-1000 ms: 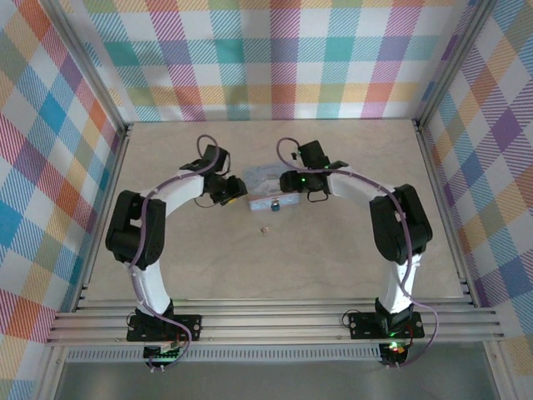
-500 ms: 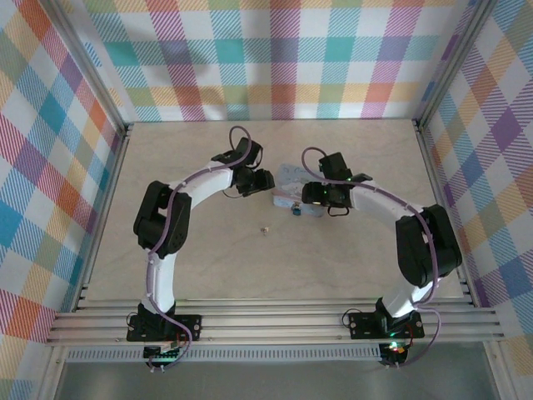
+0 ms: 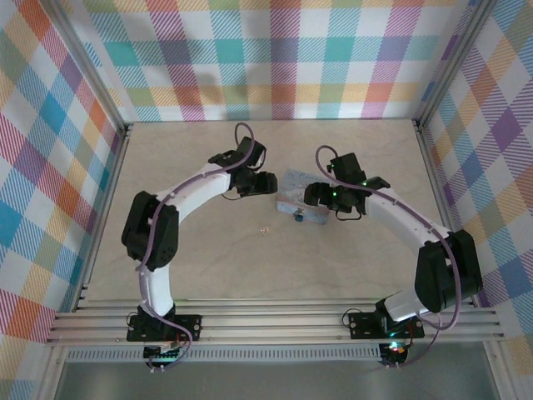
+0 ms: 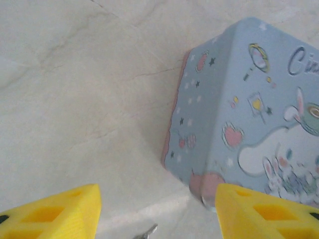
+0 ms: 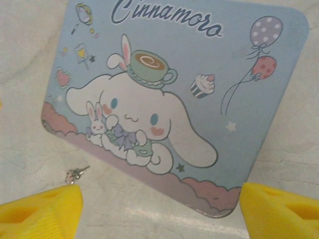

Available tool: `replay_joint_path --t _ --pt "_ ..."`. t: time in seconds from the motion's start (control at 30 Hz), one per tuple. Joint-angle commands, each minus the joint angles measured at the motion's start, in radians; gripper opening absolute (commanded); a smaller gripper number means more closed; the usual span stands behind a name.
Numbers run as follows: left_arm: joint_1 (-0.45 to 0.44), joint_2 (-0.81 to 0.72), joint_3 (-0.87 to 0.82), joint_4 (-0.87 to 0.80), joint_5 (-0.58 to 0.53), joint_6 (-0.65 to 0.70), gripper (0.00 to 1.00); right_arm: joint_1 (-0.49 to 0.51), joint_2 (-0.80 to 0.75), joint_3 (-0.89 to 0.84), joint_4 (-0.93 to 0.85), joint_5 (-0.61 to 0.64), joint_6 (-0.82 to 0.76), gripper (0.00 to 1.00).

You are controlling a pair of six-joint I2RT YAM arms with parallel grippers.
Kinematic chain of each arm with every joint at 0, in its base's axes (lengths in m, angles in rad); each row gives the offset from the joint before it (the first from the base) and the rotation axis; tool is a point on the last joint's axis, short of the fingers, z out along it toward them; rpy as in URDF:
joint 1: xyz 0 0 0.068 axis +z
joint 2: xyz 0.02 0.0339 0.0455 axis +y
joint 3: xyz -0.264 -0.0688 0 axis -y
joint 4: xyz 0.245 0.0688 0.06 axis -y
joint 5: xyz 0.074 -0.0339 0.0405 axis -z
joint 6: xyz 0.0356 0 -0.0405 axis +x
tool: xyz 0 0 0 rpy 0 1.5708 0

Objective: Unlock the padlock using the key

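Note:
The tiny blue-teal padlock (image 3: 297, 218) sits at the near side of the pale blue cartoon tin box (image 3: 300, 198). The key (image 3: 265, 229) lies alone on the table, left of and nearer than the box. In the right wrist view it is a small metal speck (image 5: 76, 173) beside the box lid (image 5: 174, 94). My left gripper (image 3: 268, 185) is open at the box's left corner (image 4: 234, 114), and its yellow pads (image 4: 55, 214) hold nothing. My right gripper (image 3: 314, 197) hangs open over the box's right part, pads (image 5: 281, 209) apart. A thin metallic tip (image 4: 147, 231) may be the key.
The tan table (image 3: 208, 258) has aluminium rails along its sides and a rail bed at the near edge. Plaid walls close in the back and both sides. Both arms arch inward toward the box from their bases.
The tin box with the padlock has slid right and turned. Both grippers moved right with it. The key has stayed in place.

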Motion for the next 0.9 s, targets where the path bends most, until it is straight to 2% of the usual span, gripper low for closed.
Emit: replay_joint_path --t 0.0,0.17,0.43,0.73,0.87 --pt "-0.003 -0.086 -0.084 -0.049 -0.065 -0.013 0.62 0.000 -0.019 -0.032 -0.054 -0.048 0.024 0.82" --pt "-0.017 -0.162 -0.256 -0.006 -0.043 -0.048 0.57 0.013 -0.099 -0.169 0.029 -0.096 0.104 0.77" --pt "-0.067 -0.101 -0.308 -0.003 -0.027 -0.050 0.43 0.131 -0.139 -0.309 0.148 0.006 0.187 0.66" --pt "-0.147 -0.013 -0.228 -0.033 -0.087 0.004 0.35 0.136 -0.006 -0.234 0.180 0.036 0.124 0.46" --pt "-0.162 0.037 -0.194 -0.039 -0.099 0.034 0.33 0.130 0.094 -0.153 0.160 0.055 0.063 0.41"
